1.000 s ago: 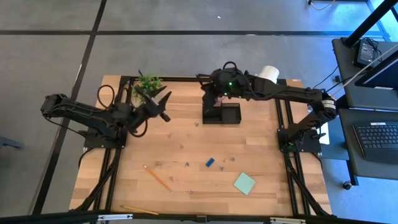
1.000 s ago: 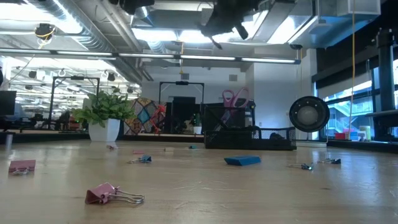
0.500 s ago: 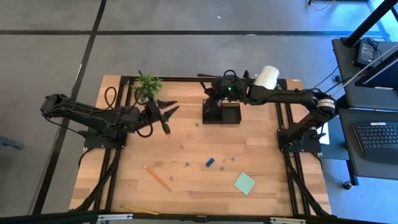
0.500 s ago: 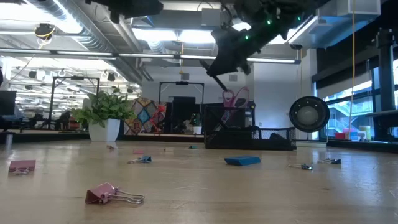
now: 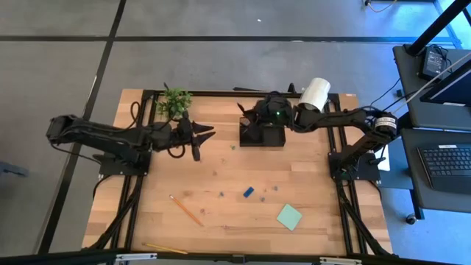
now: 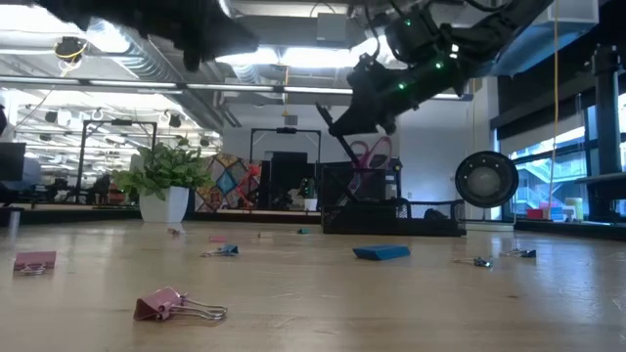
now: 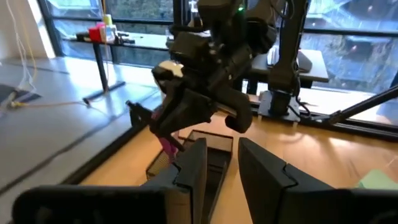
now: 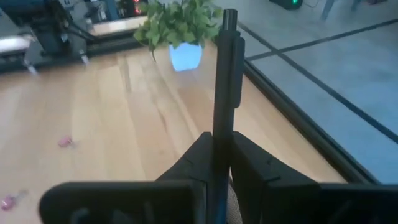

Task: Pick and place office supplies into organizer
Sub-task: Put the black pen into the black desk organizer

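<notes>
Right gripper (image 8: 219, 163) lowered pen (image 8: 225, 81), organizer (image 5: 263, 134) below

high: straight down, far | low: tabletop level, roomward | wrists: close, forward | shared: organizer (image 5: 263, 134)

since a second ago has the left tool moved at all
Yes. In the high view the left tool has swung away from the plant and out toward the black organizer, now lying farther from the table's back edge.
</notes>
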`<action>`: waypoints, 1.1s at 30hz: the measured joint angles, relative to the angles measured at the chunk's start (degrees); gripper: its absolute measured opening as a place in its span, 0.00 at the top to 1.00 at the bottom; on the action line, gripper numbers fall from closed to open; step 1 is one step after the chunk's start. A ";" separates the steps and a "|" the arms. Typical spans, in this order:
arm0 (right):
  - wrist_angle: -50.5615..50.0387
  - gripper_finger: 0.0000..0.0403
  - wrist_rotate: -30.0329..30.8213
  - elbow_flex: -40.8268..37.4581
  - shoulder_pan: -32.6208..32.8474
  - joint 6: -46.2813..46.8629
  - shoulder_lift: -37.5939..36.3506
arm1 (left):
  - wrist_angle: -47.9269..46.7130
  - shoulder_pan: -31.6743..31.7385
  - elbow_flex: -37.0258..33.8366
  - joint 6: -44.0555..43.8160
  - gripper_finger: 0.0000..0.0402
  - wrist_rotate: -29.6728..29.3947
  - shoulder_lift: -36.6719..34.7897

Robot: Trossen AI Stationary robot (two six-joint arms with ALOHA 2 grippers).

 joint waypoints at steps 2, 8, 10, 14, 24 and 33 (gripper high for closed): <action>0.56 0.89 -0.01 -0.67 0.00 -1.59 0.02 | 2.58 1.24 -1.94 -0.87 0.79 1.69 0.00; 1.04 0.89 -0.03 -0.91 -0.85 -3.54 0.24 | 9.03 3.01 -6.53 -2.94 0.79 2.63 0.00; 0.91 0.89 -0.03 -0.91 -1.23 -3.95 0.41 | 9.35 2.96 -7.29 -3.99 0.79 2.61 0.00; 0.91 0.89 -1.85 -0.91 -1.66 -3.78 1.85 | 8.97 2.92 -7.92 -4.38 0.79 2.63 0.02; 0.68 0.89 -3.00 -0.94 -1.66 -3.76 5.16 | 8.68 2.92 -7.92 -3.87 0.79 2.61 0.00; -3.83 0.89 -2.70 -0.94 -1.24 -4.13 5.16 | 8.64 2.94 -7.92 -3.70 0.79 2.19 0.01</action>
